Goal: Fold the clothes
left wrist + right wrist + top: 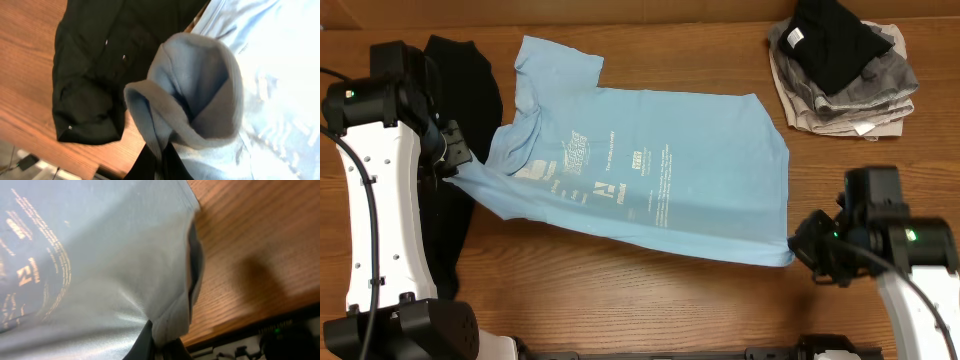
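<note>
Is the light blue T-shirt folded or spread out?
Spread out: the light blue T-shirt lies open on the table, print up. The left gripper and right gripper pinch its near corners.

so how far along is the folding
Done: a pile of grey and black clothes looks folded, far right. In hand: the light blue T-shirt lies spread flat, unfolded, the left gripper pinching its sleeve end and the right gripper its hem corner. Left: folding this shirt, then the black garment loose on the left side.
</note>
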### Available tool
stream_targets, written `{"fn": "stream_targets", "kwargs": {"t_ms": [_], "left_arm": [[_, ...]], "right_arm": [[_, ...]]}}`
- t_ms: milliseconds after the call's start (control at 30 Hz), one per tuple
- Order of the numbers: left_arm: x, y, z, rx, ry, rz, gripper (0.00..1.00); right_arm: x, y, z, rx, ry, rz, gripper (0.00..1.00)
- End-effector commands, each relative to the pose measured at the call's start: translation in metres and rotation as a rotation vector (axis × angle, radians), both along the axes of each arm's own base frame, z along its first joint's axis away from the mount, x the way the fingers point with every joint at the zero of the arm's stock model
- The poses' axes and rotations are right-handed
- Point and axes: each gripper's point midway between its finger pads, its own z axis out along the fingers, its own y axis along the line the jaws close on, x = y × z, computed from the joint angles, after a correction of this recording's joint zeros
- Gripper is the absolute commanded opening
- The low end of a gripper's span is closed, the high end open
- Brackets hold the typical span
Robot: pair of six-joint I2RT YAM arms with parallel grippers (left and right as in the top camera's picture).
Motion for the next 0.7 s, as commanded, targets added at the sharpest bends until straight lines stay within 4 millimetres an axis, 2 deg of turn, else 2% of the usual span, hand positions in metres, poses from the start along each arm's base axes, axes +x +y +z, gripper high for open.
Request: {"fn": "stream_targets", "kwargs": {"t_ms": [0,267,367,500,667], "left_arm": [[0.002,-0.001,-0.02,-0.003,0.014,0.007,0.04],[0.032,-0.014,-0.083,-0.088,-0.079,-0.016,0.04],[0.051,-0.025,-0.107,-0.146,-0.161,-0.037,0.04],[0.069,-0.033,-0.122,-0.143,-0.236,-0.064,0.04],[0.084,-0.041,-0.136,-0.136,-0.265,-0.093,0.04]], "right_arm": [[0.02,-0.002,-0.011,-0.013,0.017,0.068,0.04],[0.066,-0.003,-0.053,-0.018,0.048,0.122,0.04],[0.088,-0.004,-0.074,-0.023,0.038,0.154,0.04],[0.113,-0.004,-0.091,-0.031,-0.006,0.179,0.04],[0.136,-0.009,-0.099,-0.068,-0.073,0.191,0.04]]}}
